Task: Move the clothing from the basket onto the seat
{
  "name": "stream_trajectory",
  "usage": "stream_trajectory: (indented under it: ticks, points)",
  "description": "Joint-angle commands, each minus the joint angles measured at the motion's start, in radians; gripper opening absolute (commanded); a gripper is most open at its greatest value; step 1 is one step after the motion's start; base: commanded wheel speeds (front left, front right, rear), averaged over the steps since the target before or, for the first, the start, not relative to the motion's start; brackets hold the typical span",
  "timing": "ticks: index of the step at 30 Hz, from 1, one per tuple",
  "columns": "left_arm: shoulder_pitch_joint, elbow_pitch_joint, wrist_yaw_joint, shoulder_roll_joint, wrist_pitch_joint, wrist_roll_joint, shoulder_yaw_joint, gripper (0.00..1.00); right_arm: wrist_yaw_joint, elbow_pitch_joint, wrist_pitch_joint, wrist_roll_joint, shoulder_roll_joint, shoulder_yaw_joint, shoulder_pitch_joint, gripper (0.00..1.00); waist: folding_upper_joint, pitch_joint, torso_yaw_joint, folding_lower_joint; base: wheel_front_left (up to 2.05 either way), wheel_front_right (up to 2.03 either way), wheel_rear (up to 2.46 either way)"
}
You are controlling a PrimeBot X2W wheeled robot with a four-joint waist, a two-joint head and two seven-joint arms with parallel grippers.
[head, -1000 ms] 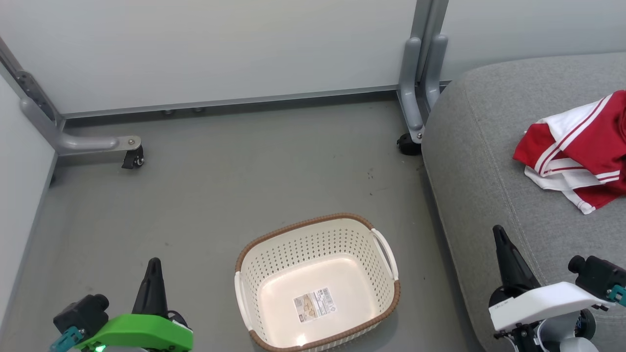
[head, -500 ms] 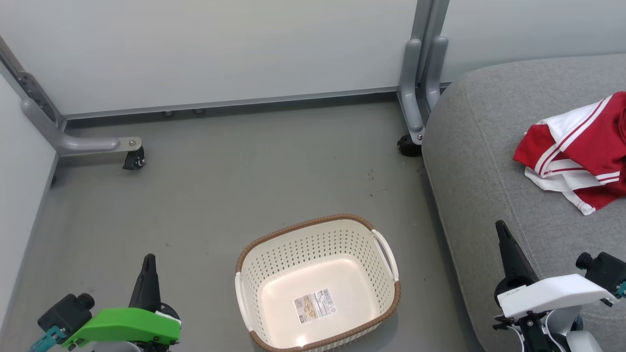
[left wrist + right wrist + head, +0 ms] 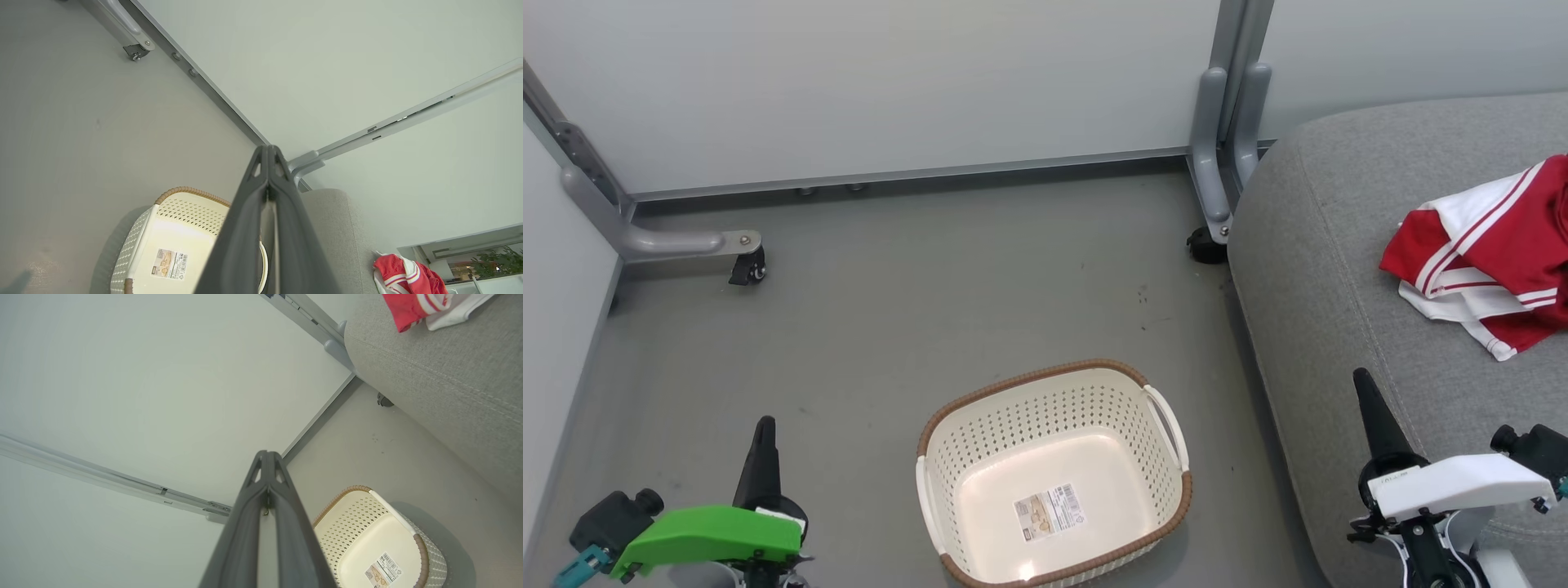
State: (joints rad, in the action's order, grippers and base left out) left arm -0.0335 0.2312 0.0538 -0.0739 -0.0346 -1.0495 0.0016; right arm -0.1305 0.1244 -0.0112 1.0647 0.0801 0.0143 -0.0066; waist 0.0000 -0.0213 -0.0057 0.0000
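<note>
- The basket (image 3: 1045, 408) holds a sticker (image 3: 1049, 510) on its floor.
- The clothing (image 3: 1494, 253) lies on the seat (image 3: 1339, 286), cut off at the picture's right edge.
- My left gripper (image 3: 765, 425) and right gripper (image 3: 1360, 380) are clenched on nothing.

No words can be read. A small rectangular label (image 3: 1049, 510) is stuck flat on the floor of the cream basket (image 3: 1045, 371). It carries a black barcode along one edge, a beige picture panel and lines of tiny print, all too small to make out. A short line of dark lettering sits on the white casing (image 3: 1454, 487) of the robot's right arm, also too small to read.
</note>
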Motion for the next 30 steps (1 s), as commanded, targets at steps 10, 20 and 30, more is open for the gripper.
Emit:
stream_trajectory:
  ticks: [10, 20, 30]
  points:
    - [-0.039, -0.003, 0.022, 0.005, 0.033, -0.123, 0.029, 0.00, 0.000, 0.018, 0.019, 0.130, 0.009, 0.012, -0.040, 0.00, 0.0000, 0.003, 0.001, 0.0000, 0.00, 0.00, 0.00]
    - [-0.050, 0.001, 0.035, 0.009, 0.058, -0.215, 0.048, 0.00, 0.000, 0.040, 0.034, 0.227, 0.008, 0.021, -0.052, 0.00, 0.0000, 0.006, 0.002, 0.0000, 0.00, 0.00, 0.00]
    - [-0.057, 0.004, 0.046, 0.012, 0.081, -0.302, 0.064, 0.00, 0.000, 0.059, 0.047, 0.316, 0.007, 0.029, -0.067, 0.00, 0.0000, 0.008, 0.003, 0.0000, 0.00, 0.00, 0.00]
